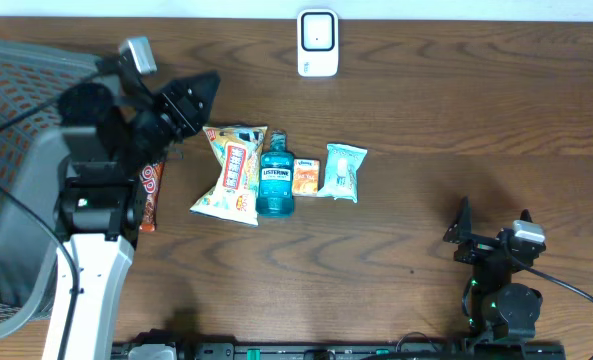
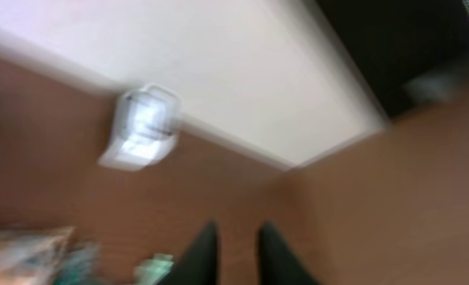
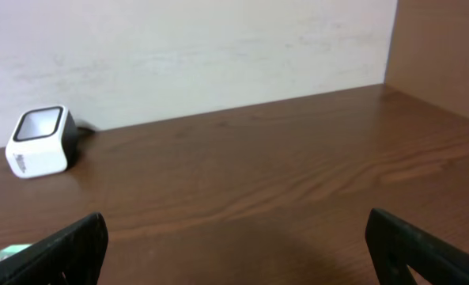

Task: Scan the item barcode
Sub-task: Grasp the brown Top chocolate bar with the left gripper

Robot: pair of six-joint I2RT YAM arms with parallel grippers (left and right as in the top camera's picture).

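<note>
Black left gripper tilted toward scanner — empty.

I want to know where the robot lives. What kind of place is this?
Probably a test room set up like a shop checkout, not a real shop: a barcode scanner and a few groceries sit on a plain wooden table, with a grey plastic basket beside it.

In the overhead view, bare surface lies open across the right half and between the scanner at top centre and the mid-frame row from chip bag to tissue pack.
</note>
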